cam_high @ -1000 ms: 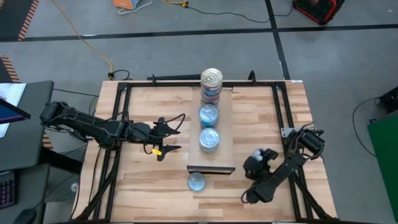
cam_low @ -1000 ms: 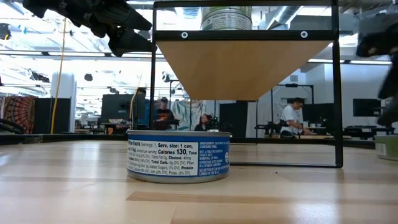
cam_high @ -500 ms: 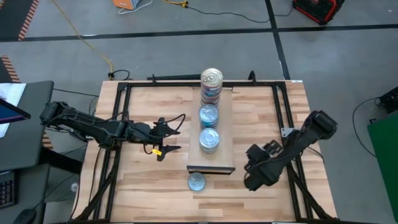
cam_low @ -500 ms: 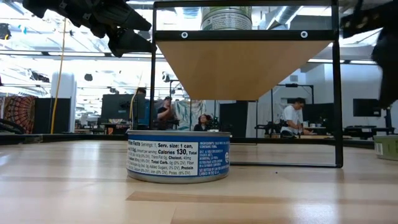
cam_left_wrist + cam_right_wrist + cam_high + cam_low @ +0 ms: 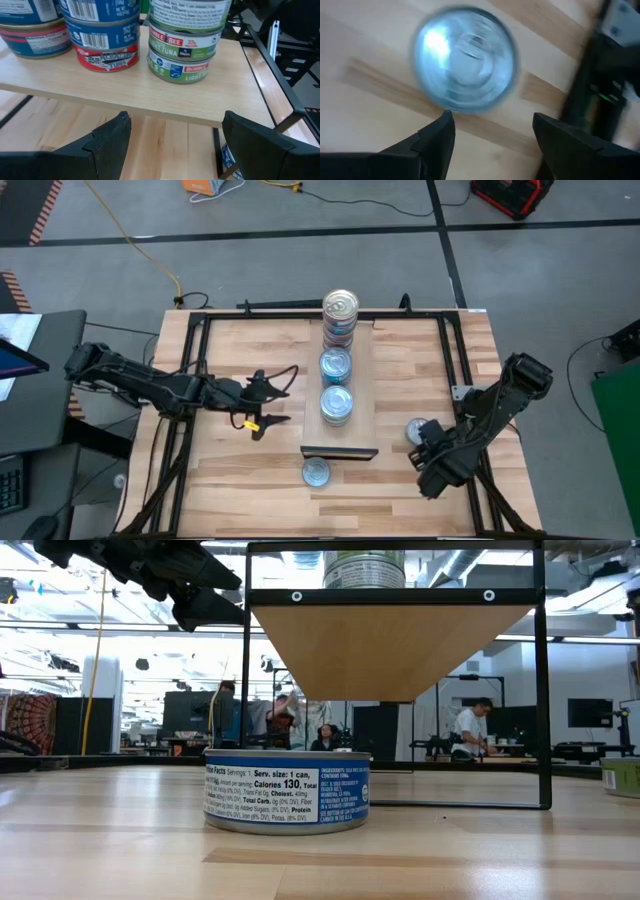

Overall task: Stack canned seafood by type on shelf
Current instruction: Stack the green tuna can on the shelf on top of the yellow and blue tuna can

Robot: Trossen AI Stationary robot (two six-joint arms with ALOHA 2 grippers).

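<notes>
You have 3 stacks of tins [image 5: 337,370] on the shelf [image 5: 362,395], 1 tin [image 5: 316,472] before it, 1 tin [image 5: 417,430] right of it

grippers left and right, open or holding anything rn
left gripper: open, empty, facing the light-wood shelf.
right gripper: open, empty, over a round blue-topped tin.

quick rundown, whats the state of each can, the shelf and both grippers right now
left gripper: open, empty, left of the shelf
right gripper: open, over the loose tin
loose tin: flat on the table, right of the shelf
front tin: on the table, before the shelf
shelf: three stacks of tins in a row
</notes>
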